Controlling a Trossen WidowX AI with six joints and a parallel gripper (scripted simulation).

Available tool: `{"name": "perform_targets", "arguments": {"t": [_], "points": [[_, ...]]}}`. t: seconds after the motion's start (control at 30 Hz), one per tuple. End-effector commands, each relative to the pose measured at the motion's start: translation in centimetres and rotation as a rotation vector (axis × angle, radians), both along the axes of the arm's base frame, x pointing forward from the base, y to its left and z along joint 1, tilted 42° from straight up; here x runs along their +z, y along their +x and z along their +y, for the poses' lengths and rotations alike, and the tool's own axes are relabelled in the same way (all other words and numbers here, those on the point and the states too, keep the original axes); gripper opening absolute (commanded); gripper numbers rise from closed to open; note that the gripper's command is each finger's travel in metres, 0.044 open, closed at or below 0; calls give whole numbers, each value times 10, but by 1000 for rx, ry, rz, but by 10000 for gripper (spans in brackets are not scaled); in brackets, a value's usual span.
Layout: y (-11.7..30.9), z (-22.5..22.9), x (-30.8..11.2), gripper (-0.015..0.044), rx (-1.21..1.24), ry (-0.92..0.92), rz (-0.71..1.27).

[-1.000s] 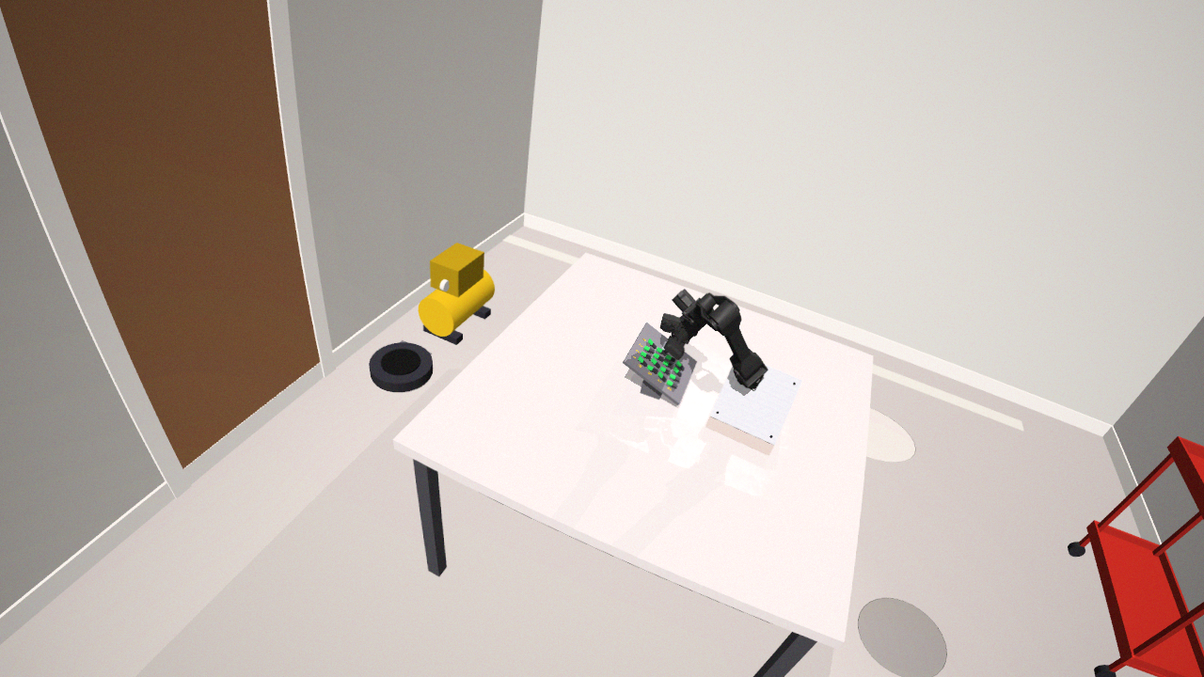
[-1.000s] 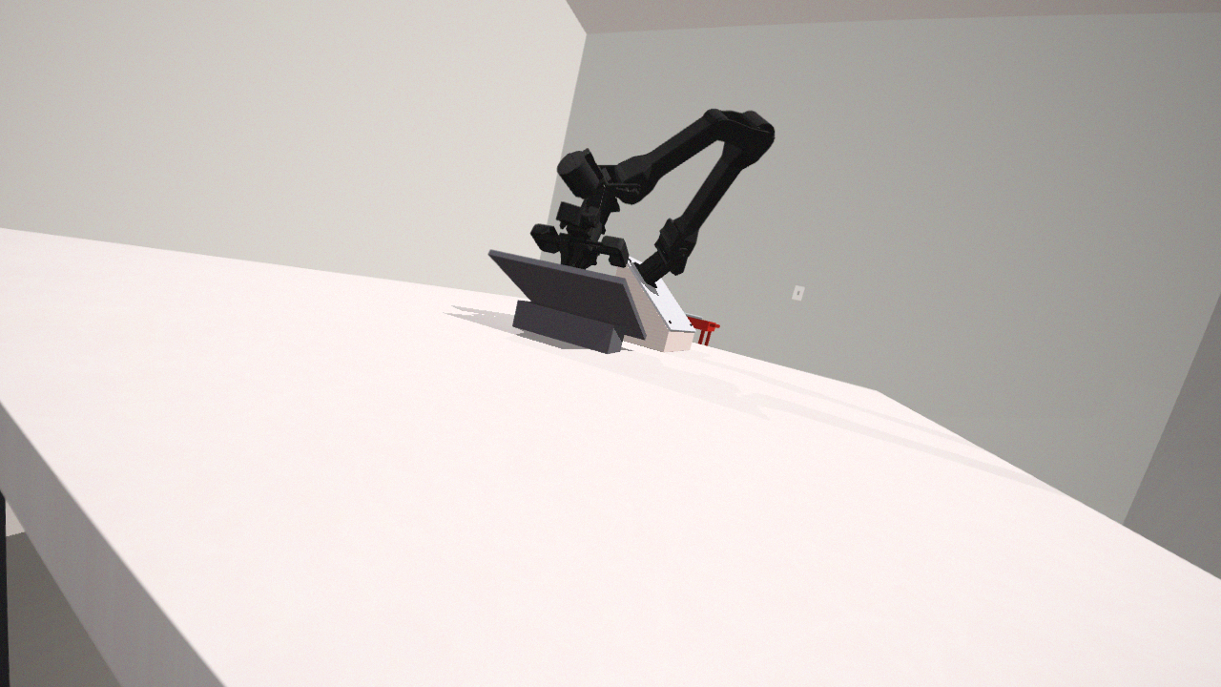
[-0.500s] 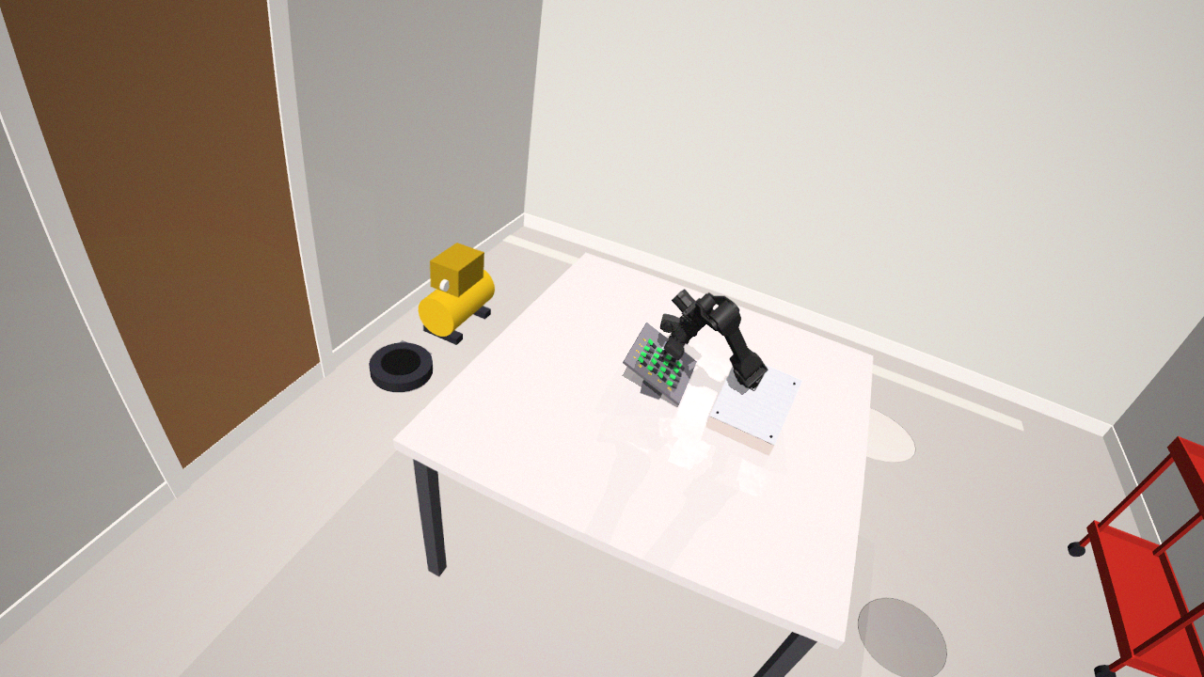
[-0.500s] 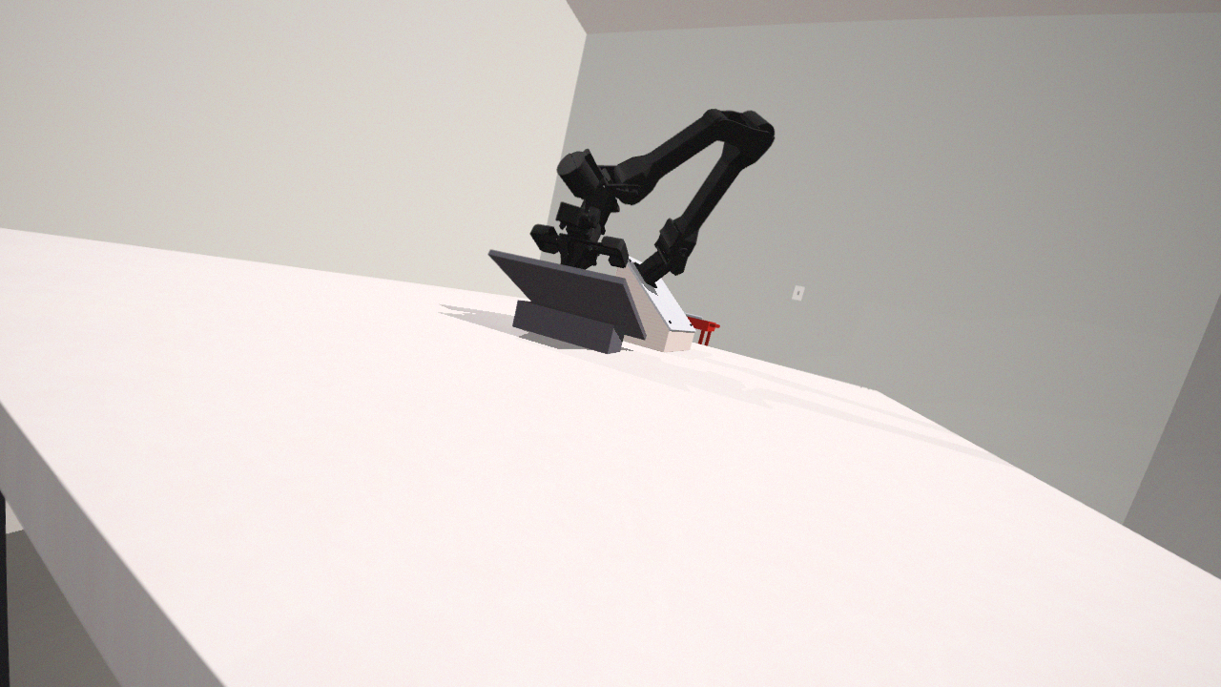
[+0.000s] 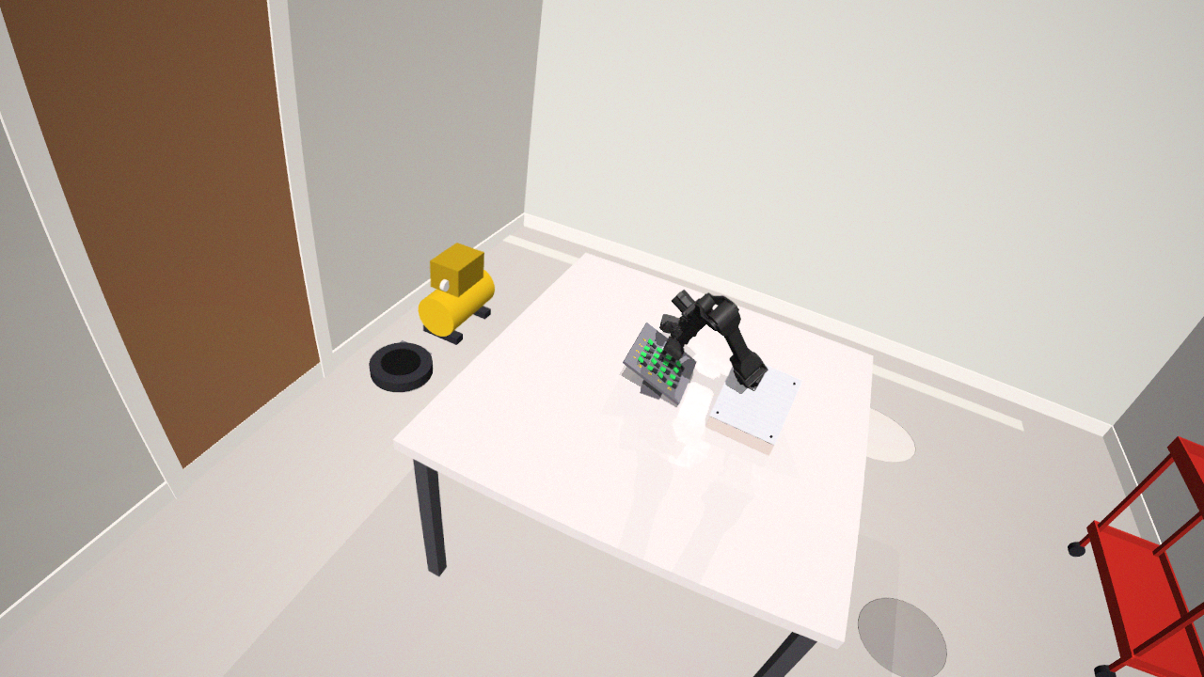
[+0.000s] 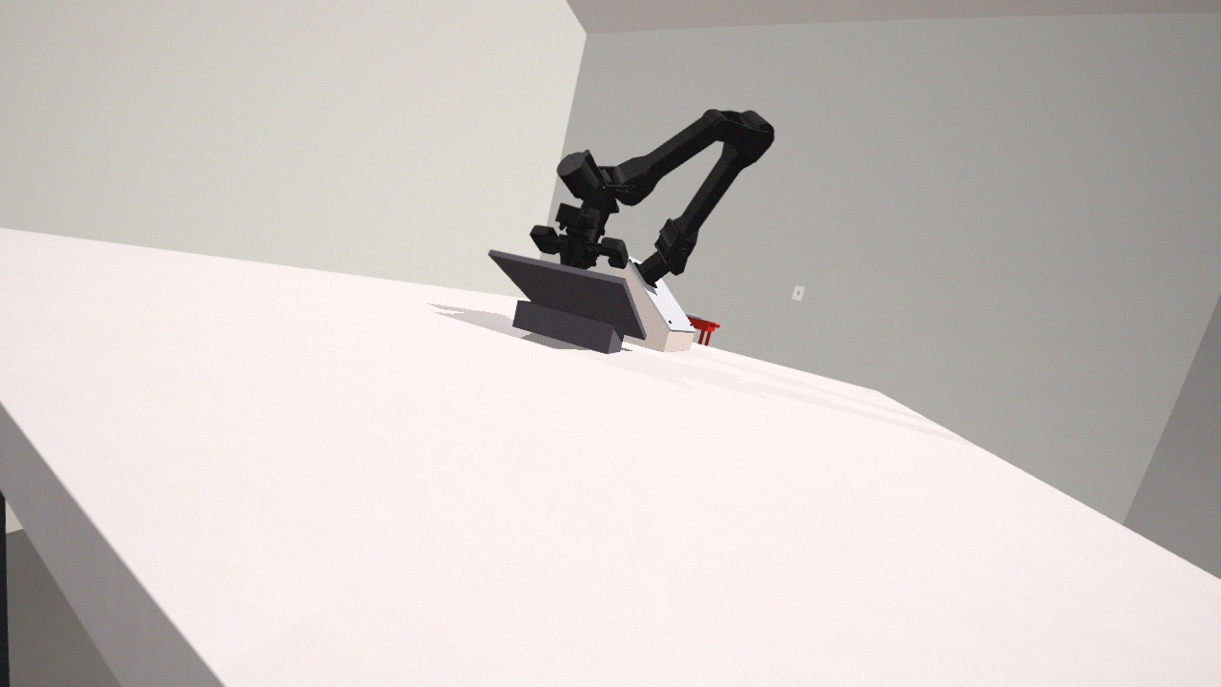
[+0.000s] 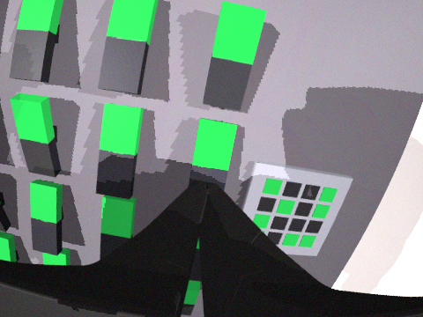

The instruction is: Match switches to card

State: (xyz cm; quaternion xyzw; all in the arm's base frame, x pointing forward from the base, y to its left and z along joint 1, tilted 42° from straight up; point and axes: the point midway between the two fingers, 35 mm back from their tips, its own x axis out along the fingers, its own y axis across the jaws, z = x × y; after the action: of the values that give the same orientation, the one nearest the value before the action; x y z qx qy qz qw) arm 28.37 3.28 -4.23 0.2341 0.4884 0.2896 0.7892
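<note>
The dark grey switch panel [image 5: 683,390] [image 6: 571,294] [image 7: 330,48] stands tilted on its base, with rows of green and dark grey rocker switches. My gripper [image 7: 206,187] is shut and empty. Its tip is over the dark near half of a right-column switch [image 7: 214,144]; contact cannot be told, and its row label is out of view. The fingers hide switches below. The card [image 7: 341,195] is right of the tip. Its rows, far to near, read green, dark, dark, green; dark, green, dark, green; green, dark, dark, dark; then hidden, dark, green, green. Another right-column switch [image 7: 238,33] is just beyond.
The arm's white base block [image 5: 754,408] [image 6: 674,305] stands near the panel on the white table [image 5: 538,437] [image 6: 512,512]. A yellow machine [image 5: 454,294] and a black ring [image 5: 401,378] are on the floor at left. A red cart [image 5: 1136,580] stands at right.
</note>
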Motion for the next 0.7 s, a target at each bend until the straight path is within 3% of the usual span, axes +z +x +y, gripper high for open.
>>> {"name": "perform_targets", "arguments": {"t": [0.0, 0.67], "points": [[0, 0, -1, 0, -3, -3, 4], [-2, -10, 6, 0, 3, -9, 6]]}}
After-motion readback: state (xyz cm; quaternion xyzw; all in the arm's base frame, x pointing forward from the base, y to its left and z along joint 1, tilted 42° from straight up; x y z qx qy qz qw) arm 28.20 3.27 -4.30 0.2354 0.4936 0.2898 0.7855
